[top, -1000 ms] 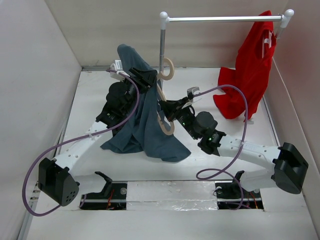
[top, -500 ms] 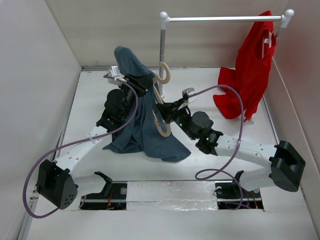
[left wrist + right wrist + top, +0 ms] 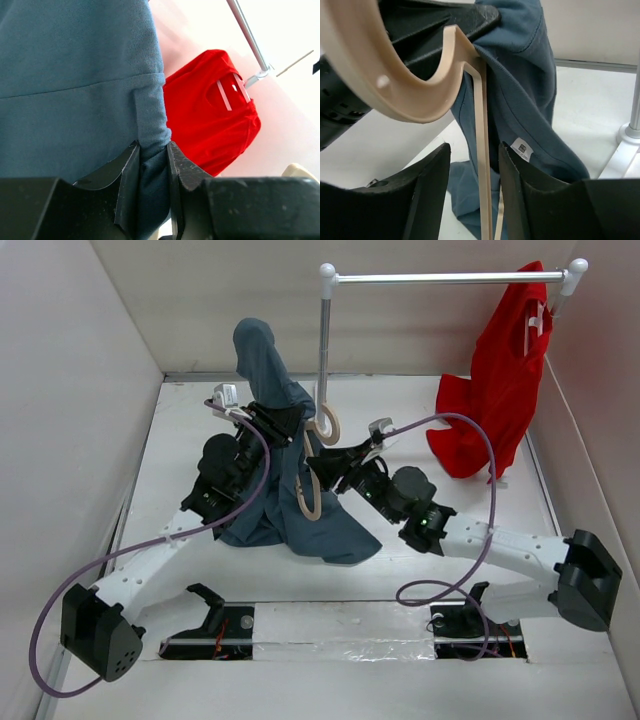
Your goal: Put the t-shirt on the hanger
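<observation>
The left gripper (image 3: 153,155) is pinched tight on a fold of the t-shirt (image 3: 300,510), holding it up at the table's (image 3: 180,440) centre; its upper part stands in a peak and its lower part pools on the table toward 6 o'clock. The hanger (image 3: 312,485) hangs against the cloth's 3 o'clock side. The right gripper (image 3: 474,170) has its jaws parted on either side of the hanger's thin bar, not clamped. The rail's post (image 3: 323,350) stands close at 12 o'clock of the hook, and a red garment (image 3: 495,380) hangs at 2 o'clock.
</observation>
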Controlling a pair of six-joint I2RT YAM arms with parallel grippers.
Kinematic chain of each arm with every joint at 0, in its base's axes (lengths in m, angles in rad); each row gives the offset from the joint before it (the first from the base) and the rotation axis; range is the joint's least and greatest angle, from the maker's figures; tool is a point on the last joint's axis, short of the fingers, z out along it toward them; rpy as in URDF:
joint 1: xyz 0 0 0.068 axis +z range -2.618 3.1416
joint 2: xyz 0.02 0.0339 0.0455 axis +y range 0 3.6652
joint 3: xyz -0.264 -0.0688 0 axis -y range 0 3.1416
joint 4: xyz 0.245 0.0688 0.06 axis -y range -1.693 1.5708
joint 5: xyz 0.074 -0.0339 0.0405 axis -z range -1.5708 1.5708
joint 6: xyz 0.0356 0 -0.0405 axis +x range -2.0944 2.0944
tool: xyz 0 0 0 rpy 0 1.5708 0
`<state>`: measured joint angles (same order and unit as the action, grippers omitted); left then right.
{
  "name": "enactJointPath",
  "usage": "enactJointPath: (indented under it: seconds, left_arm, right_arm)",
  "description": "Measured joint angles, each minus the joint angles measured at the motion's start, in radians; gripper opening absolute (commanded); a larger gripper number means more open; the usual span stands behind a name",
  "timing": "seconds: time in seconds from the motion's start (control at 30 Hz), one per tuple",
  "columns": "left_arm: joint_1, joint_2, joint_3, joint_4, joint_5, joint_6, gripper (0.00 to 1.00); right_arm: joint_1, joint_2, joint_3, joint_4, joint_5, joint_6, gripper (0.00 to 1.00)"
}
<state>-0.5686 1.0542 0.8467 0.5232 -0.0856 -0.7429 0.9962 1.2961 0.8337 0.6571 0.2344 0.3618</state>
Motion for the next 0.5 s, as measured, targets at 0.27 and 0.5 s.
enactJointPath:
  seconds: [0.27,0.5]
  left_arm:
    - [0.015,-0.056,-0.025,-0.007,0.042,-0.013,0.0]
    - [0.027,-0.082,-0.037,-0.001,0.107,-0.041,0.0]
  right_arm:
    - [-0.009,-0.211,-0.123,-0.061,-0.045,-0.014,0.0]
    - [-0.158,-0.155,-0.272,-0.018,-0.209,-0.005,0.47]
